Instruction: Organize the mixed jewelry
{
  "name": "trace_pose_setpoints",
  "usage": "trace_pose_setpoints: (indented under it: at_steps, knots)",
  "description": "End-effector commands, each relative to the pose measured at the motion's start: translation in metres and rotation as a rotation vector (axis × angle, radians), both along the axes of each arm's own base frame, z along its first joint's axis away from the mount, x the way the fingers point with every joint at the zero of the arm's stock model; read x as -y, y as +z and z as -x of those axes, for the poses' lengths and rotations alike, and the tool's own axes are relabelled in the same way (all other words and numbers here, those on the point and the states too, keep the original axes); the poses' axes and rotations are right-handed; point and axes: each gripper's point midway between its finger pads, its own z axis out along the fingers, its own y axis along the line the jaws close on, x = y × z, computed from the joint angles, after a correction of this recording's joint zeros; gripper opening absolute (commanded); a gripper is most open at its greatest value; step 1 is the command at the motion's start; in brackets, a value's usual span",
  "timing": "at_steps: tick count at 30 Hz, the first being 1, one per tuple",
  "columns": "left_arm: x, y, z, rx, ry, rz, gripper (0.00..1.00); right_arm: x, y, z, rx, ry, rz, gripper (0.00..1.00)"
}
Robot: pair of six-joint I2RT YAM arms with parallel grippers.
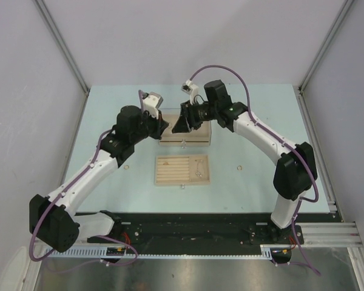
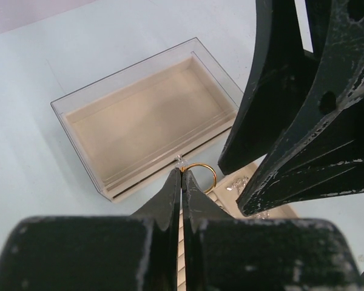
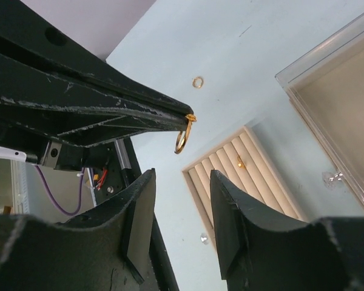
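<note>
Jaws pressed fully together, the left gripper [image 2: 182,174] pinches a gold ring [image 3: 182,137] by its rim at the very fingertips, and the hoop hangs just under them. Facing it, the right gripper [image 3: 182,209] stands partly open and holds nothing: its two fingers are apart, and the ring hangs just ahead of the gap, touching neither. Below the two grippers lies a beige slotted tray [image 3: 255,176]. A small gold piece [image 3: 239,162] sits in one of its grooves, and a silvery chain-like piece [image 2: 236,183] rests near its edge, well below the right gripper's fingers. Beyond the left gripper's tips sits a clear box [image 2: 145,115] with a beige lining, resting on the pale blue table [image 1: 261,121]. A loose gold ring [image 3: 198,82] lies on the table well behind the left gripper's tip, apart from the tray. From overhead, a third ring [image 1: 238,168] lies on the table under the right arm, well behind its gripper and beside the tray's right edge.
</note>
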Motion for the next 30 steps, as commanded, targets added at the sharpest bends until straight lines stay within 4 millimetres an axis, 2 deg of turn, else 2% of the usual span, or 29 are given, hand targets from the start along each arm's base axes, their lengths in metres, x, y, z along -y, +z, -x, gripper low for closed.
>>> trace_pose_setpoints:
  at_steps: [1,7,17,30]
  knots:
    - [0.006,0.0308,0.0021,0.07,0.0,0.054,0.0,-0.0104,0.0276,-0.0067,0.077,-0.001,-0.04,0.45]
    - [0.0102,0.0274,0.0053,0.063,-0.013,0.053,0.0,-0.011,0.0287,-0.0108,0.082,-0.008,-0.035,0.44]
    - [0.01,0.03,0.0065,0.077,-0.011,0.052,0.0,-0.0131,0.0229,-0.0103,0.079,0.004,-0.023,0.36]
    - [0.0117,0.0274,0.007,0.072,-0.018,0.053,0.0,-0.0133,0.024,-0.0095,0.088,0.011,-0.021,0.18]
